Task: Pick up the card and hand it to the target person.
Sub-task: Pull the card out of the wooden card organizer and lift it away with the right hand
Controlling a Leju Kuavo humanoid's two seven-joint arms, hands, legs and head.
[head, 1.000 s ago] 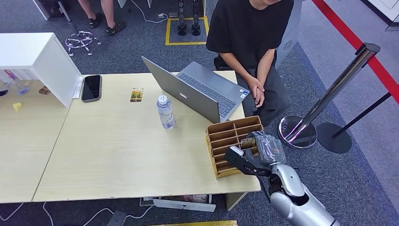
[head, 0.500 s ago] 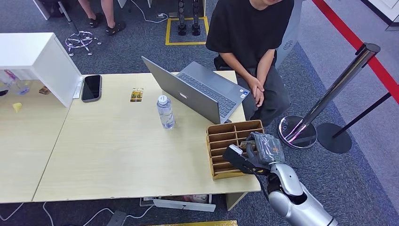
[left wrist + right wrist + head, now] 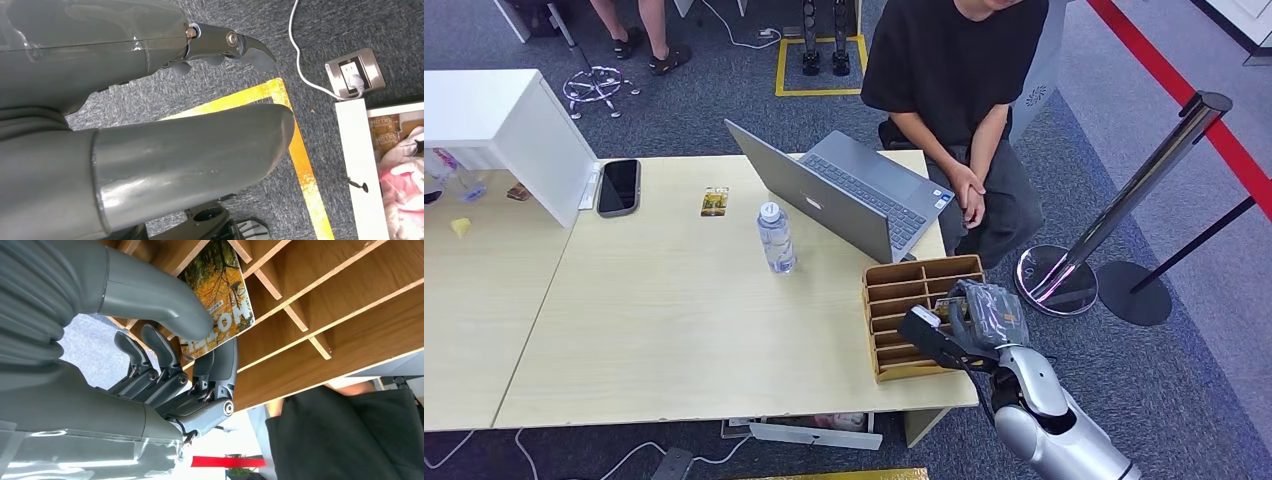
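Thumb and fingers of the right hand (image 3: 175,365) pinch a card (image 3: 217,300) printed with yellow autumn trees and pale letters that look like "HOTEL", though part is covered. The card stands in a slot of the wooden organizer (image 3: 894,300) at the table's (image 3: 674,330) corner nearest the robot. Past the organizer sit an open laptop (image 3: 844,195), a water bottle (image 3: 775,238), a second small card (image 3: 714,202) and a phone (image 3: 618,186). A person in black (image 3: 954,70) sits behind the laptop with hands clasped. The left hand (image 3: 150,125) hangs over grey carpet with yellow tape (image 3: 300,150), its thumb and fingers apart and holding nothing.
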